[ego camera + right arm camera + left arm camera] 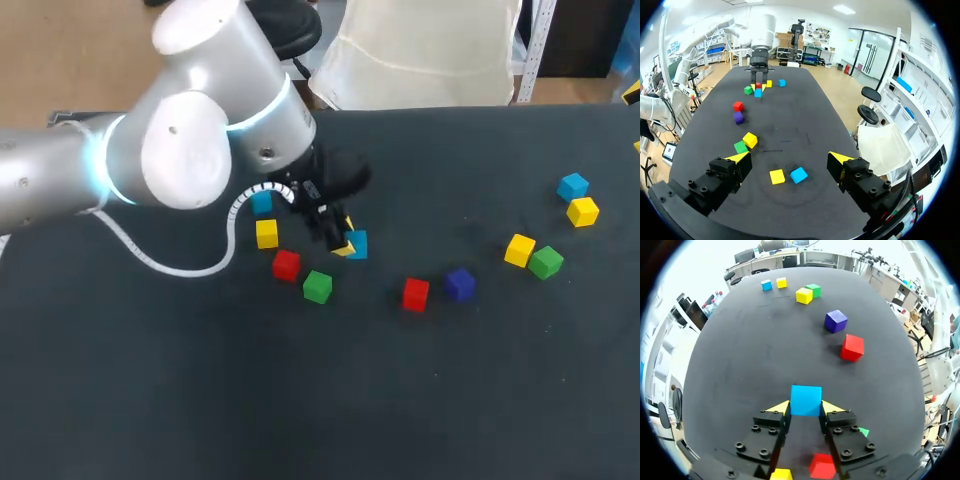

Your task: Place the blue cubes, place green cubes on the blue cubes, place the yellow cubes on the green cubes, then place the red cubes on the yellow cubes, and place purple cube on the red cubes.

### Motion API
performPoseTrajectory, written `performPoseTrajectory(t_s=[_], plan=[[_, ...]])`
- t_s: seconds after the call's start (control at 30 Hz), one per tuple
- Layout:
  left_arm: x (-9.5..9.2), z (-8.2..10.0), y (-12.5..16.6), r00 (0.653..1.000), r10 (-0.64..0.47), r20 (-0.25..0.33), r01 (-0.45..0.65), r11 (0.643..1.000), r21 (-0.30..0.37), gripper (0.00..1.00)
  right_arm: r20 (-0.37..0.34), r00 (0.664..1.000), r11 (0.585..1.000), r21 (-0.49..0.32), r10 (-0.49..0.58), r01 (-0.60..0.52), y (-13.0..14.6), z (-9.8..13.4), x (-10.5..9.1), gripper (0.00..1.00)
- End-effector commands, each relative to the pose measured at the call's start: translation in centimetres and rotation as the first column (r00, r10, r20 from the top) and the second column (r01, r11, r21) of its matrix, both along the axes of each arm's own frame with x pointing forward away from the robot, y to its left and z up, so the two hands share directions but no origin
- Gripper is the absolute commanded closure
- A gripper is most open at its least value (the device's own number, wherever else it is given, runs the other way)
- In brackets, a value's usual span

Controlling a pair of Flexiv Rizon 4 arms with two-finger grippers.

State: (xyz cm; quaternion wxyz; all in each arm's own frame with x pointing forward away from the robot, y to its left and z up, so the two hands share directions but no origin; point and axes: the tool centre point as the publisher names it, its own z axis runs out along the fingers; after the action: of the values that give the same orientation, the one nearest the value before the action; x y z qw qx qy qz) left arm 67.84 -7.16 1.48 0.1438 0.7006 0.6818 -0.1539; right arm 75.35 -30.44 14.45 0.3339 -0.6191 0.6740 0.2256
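Observation:
My left gripper (pixel 338 238) is shut on a blue cube (pixel 356 244) low over the table's middle left; in the left wrist view the blue cube (pixel 805 400) sits between the yellow fingertips (pixel 779 406). Just left of it lie another blue cube (pixel 262 203), a yellow cube (pixel 266 233), a red cube (pixel 286 265) and a green cube (pixel 317 287). To the right lie a red cube (pixel 415 294) and the purple cube (pixel 460 284). My right gripper (pixel 790 160) hangs open above a blue cube (pixel 798 175) and a yellow cube (pixel 777 176).
At the right of the table lie a yellow cube (pixel 519 250) touching a green cube (pixel 546 263), then a blue cube (pixel 573 186) and a yellow cube (pixel 583 211) farther back. The left arm's cable (pixel 180 268) hangs above the cloth.

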Motion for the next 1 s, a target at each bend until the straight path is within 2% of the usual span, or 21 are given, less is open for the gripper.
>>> performPoseTrajectory(t_s=[0.03, 0.37, 1.0], plan=[[1.5, -0.2, -0.7, 1.0, -0.012, -0.022, 0.012, 0.999, 0.03, 1.0, 0.002, 1.0, 1.0, -0.001, -0.001, 0.001, 0.0, 0.0, -0.1, 0.0], [2.2, -0.7, -0.7, 0.999, -0.002, -0.035, 0.003, 0.999, 0.037, 1.0, 0.002, 1.0, 1.0, -0.001, -0.001, 0.001, 0.0, 0.0, -0.1, 0.0], [2.0, -1.5, -0.1, 0.998, 0.027, -0.056, -0.025, 0.999, 0.048, 1.0, 0.002, 1.0, 1.0, -0.001, -0.001, 0.001, 0.0, 0.0, -0.1, 0.0]])
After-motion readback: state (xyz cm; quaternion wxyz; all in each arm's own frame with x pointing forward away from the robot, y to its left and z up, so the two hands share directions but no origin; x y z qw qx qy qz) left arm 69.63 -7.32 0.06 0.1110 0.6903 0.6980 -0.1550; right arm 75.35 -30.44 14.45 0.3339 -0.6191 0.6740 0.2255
